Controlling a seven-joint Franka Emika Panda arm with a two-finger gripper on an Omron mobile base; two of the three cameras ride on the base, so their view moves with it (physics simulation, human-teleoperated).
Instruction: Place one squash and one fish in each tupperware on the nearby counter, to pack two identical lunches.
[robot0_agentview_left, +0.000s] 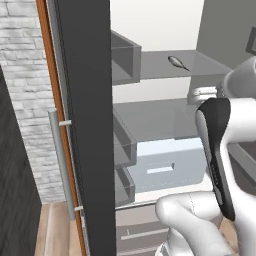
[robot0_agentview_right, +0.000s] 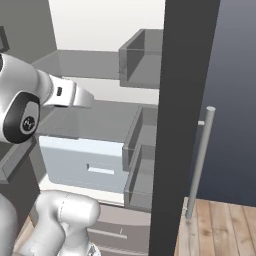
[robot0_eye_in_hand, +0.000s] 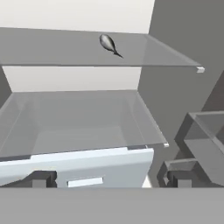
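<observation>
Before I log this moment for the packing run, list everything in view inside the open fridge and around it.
fish: one, dark grey, lying on the upper fridge shelf, also seen in the hand view.
shelves: two, translucent grey, one above the other.
drawer: one, pale blue-white with a slot handle, under the lower shelf.
door bins: several, grey, stacked on the inside of the open doors.
fridge doors: two, dark grey, swung open, each with a silver bar handle.
brick wall: white, left of the doors.
floor: wooden planks.
arm: one, white with dark joints.
tool: one, dark fingertips, open, holding nothing.
</observation>
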